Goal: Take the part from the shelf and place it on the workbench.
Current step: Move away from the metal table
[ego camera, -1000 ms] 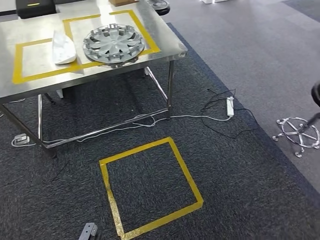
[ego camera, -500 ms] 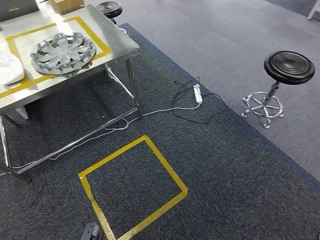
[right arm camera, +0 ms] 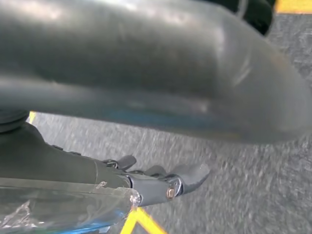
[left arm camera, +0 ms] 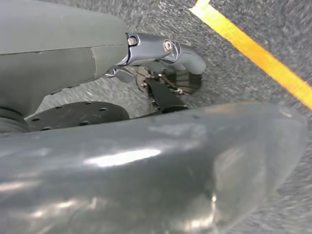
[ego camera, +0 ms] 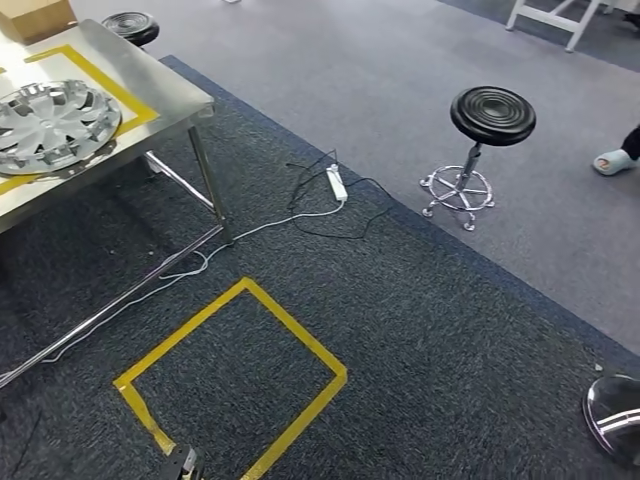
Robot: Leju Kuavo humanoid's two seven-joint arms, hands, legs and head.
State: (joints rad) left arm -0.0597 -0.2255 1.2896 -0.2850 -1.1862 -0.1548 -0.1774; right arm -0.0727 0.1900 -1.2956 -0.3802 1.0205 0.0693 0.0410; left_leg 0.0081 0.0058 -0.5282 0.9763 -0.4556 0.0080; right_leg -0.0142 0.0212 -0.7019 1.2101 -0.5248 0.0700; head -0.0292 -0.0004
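Both hands (left arm camera: 165,68) (right arm camera: 162,183) hang empty, fingers loosely apart; you want the shelf, so turn away from the workbench (ego camera: 173,100) at ten o'clock.

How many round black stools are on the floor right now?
2 for sure. One stool stands on the grey floor to the right of the power strip; another stool is behind the metal table's far corner, partly hidden. A round base at the lower right edge may be a third.

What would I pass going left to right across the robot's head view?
Wheel cover on the steel table → yellow tape square on the carpet → white power strip → black stool → a person's foot.
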